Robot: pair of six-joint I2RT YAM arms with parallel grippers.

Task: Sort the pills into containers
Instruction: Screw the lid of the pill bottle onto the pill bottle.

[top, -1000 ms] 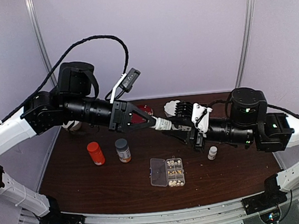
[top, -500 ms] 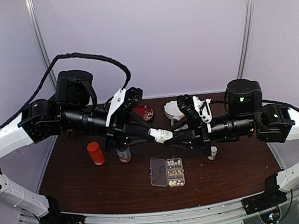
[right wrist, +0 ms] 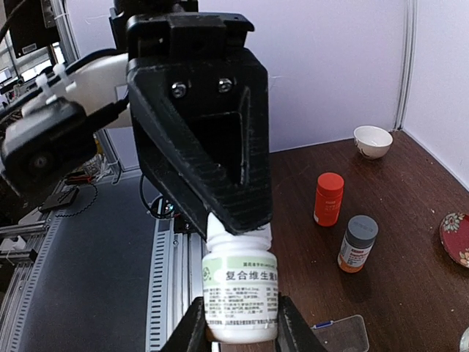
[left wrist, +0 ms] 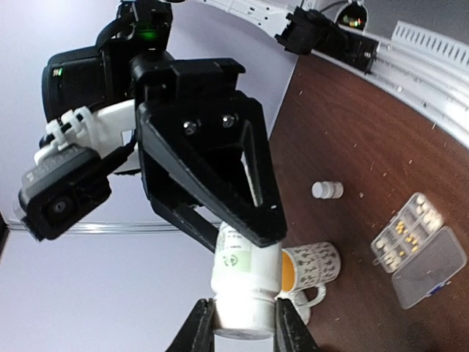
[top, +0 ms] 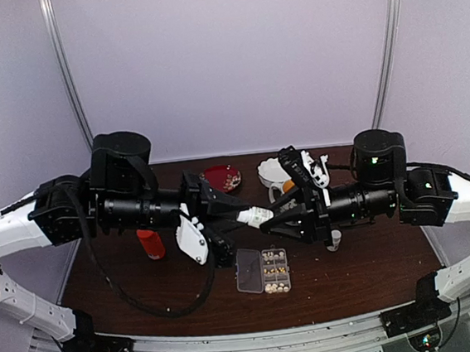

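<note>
A white pill bottle (top: 256, 216) hangs in the air above the table, held from both ends. My left gripper (top: 244, 217) is shut on its cap (left wrist: 245, 312). My right gripper (top: 271, 217) is shut on the labelled body (right wrist: 240, 293). Below it lies the clear pill box (top: 262, 271) with its lid (top: 248, 270) folded open to the left. Cream pills (top: 275, 270) sit in its containers, also visible in the left wrist view as pale specks (left wrist: 404, 229). The left gripper (left wrist: 245, 326) and right gripper (right wrist: 240, 330) each show the bottle wedged between their fingers.
An orange bottle (top: 150, 244) stands left of the box, and a grey-capped bottle (right wrist: 358, 243) beside it. A small white bottle (top: 334, 240) stands at the right. A red plate (top: 222, 177), white bowl (top: 269, 171) and mug (left wrist: 311, 268) sit at the back.
My left wrist has rolled over with the cap in its grip, its camera bracket swinging from above to below. The bottle and both grippers have sunk a little toward the pill box.
</note>
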